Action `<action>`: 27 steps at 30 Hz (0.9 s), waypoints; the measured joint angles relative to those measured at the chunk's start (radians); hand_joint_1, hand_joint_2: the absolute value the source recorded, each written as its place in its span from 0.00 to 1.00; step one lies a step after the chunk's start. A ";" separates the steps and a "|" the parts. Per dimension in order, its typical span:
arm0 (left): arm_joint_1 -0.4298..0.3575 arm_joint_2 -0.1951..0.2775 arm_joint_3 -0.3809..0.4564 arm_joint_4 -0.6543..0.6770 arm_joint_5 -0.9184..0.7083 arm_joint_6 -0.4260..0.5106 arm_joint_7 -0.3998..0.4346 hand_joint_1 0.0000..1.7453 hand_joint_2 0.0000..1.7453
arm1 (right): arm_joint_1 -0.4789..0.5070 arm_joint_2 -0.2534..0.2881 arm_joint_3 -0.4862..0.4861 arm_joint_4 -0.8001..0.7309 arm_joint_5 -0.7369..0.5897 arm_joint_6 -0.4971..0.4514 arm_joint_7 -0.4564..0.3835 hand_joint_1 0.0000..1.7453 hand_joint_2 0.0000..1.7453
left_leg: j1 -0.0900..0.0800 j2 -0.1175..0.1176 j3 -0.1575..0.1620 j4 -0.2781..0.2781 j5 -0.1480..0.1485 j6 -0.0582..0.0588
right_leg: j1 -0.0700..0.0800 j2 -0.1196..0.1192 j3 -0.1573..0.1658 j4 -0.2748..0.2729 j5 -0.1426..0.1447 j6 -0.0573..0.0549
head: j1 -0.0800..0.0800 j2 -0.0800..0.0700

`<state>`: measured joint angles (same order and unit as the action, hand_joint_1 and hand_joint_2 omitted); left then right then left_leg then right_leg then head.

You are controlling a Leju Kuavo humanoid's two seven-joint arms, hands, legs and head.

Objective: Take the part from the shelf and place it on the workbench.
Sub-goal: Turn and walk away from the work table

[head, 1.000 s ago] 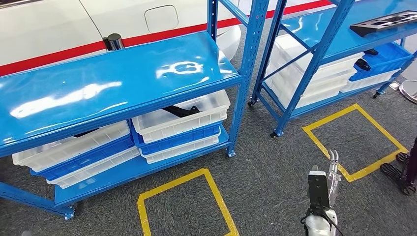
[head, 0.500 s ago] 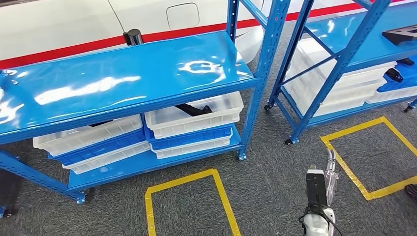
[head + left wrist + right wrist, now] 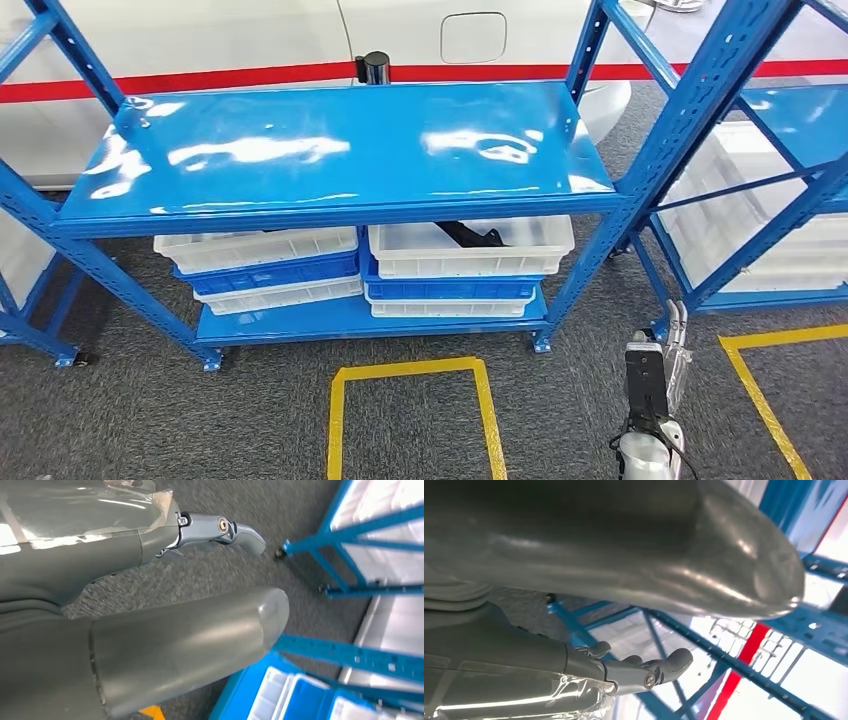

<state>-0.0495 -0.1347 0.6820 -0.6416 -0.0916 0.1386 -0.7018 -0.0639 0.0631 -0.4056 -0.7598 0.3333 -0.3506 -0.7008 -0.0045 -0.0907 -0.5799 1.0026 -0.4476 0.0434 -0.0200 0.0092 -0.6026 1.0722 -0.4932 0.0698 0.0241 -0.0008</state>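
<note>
Your right hand (image 3: 672, 345) hangs with fingers apart, holding nothing, and the black part (image 3: 466, 235) sits in a white bin (image 3: 470, 260) up ahead to its left.

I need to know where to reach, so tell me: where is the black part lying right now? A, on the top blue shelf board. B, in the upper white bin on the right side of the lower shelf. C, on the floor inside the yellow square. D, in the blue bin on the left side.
B: the black part lies in the top white bin of the right-hand stack, under the blue shelf board.
</note>
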 joint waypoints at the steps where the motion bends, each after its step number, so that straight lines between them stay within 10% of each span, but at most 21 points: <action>1: 0.000 0.002 0.001 0.005 -0.001 0.003 0.000 0.00 0.00 | -0.002 -0.001 0.000 0.000 -0.002 0.000 0.000 0.00 0.00 | -0.001 -0.007 -0.001 0.003 -0.003 -0.005 | 0.000 0.004 0.017 -0.040 0.016 -0.004 | 0.000 0.000; 4: -0.002 0.015 0.002 0.041 -0.005 0.018 0.000 0.00 0.00 | -0.002 0.000 -0.004 0.002 -0.011 -0.001 0.000 0.00 0.00 | -0.004 -0.011 -0.005 0.008 -0.008 0.001 | 0.000 0.005 0.026 -0.058 0.024 -0.022 | -0.001 0.000; 16: -0.035 0.056 0.024 0.190 -0.018 0.049 0.001 0.00 0.00 | -0.006 -0.003 -0.049 0.056 -0.036 0.008 0.000 0.00 0.00 | -0.004 0.005 0.006 -0.003 -0.010 0.009 | 0.004 0.017 0.028 -0.058 0.024 -0.024 | -0.001 0.000; 20: -0.035 0.074 0.053 0.287 -0.021 0.081 0.097 0.00 1.00 | -0.028 -0.023 -0.101 0.198 -0.047 -0.003 0.057 0.00 1.00 | -0.003 0.008 0.008 -0.004 -0.013 -0.004 | 0.007 0.020 0.029 -0.058 0.022 -0.034 | -0.001 0.000; 21: -0.031 0.076 0.067 0.322 -0.019 0.095 0.159 0.00 1.00 | -0.033 -0.031 -0.124 0.273 -0.046 -0.014 0.105 0.00 1.00 | -0.003 0.009 0.008 -0.005 -0.014 -0.011 | 0.007 0.020 0.029 -0.058 0.021 -0.035 | -0.001 0.000; 23: -0.023 0.078 0.094 0.378 -0.012 0.120 0.262 0.00 0.50 | -0.038 -0.041 -0.163 0.403 -0.042 -0.030 0.195 0.00 1.00 | -0.004 0.011 0.009 -0.005 -0.016 -0.018 | 0.006 0.021 0.031 -0.058 0.020 -0.036 | -0.001 0.000; 25: -0.024 0.078 0.100 0.388 -0.013 0.124 0.284 0.00 0.50 | -0.040 -0.043 -0.171 0.434 -0.035 -0.032 0.224 0.00 1.00 | -0.006 0.011 0.009 -0.005 -0.016 -0.018 | 0.004 0.021 0.031 -0.058 0.020 -0.036 | -0.001 0.000; 27: -0.025 0.077 0.106 0.397 -0.007 0.136 0.346 0.00 1.00 | -0.039 -0.043 -0.175 0.460 -0.028 -0.031 0.313 0.00 1.00 | -0.007 0.011 0.010 -0.005 -0.016 -0.018 | 0.004 0.021 0.032 -0.059 0.020 -0.036 | 0.000 0.000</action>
<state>-0.0746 -0.0581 0.7882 -0.2450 -0.0984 0.2744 -0.3560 -0.1031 0.0201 -0.5806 -0.2993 0.3056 -0.3813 -0.3882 -0.0114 -0.0794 -0.5697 0.9980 -0.4640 0.0259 -0.0165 0.0302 -0.5711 1.0134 -0.4735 0.0337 0.0237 -0.0008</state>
